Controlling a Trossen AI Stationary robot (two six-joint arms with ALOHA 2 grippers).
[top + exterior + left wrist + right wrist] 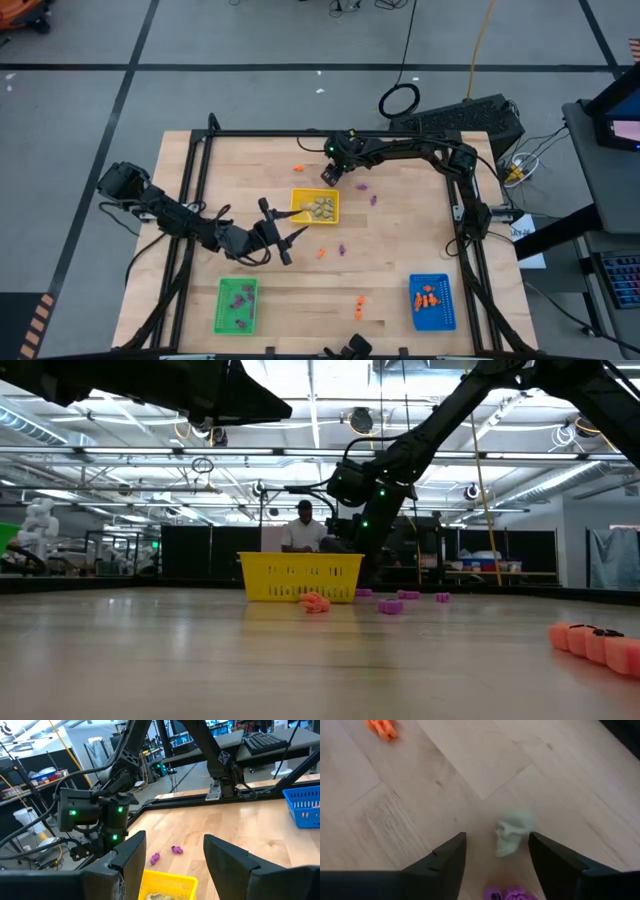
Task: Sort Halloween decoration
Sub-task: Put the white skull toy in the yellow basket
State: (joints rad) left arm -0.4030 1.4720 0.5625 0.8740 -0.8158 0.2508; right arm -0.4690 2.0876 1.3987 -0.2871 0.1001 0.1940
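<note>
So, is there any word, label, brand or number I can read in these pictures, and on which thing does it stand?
None can be read. The yellow tray, green tray, blue tray and pale skull show no writing. The keyboard behind the table is too blurred to read.

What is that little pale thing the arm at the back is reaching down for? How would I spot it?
Start at the yellow tray mid-table, then look toward the far edge, under the right gripper. Between its open fingers lies a small pale skull. Its neighbours are purple and orange; it alone is pale.
</note>
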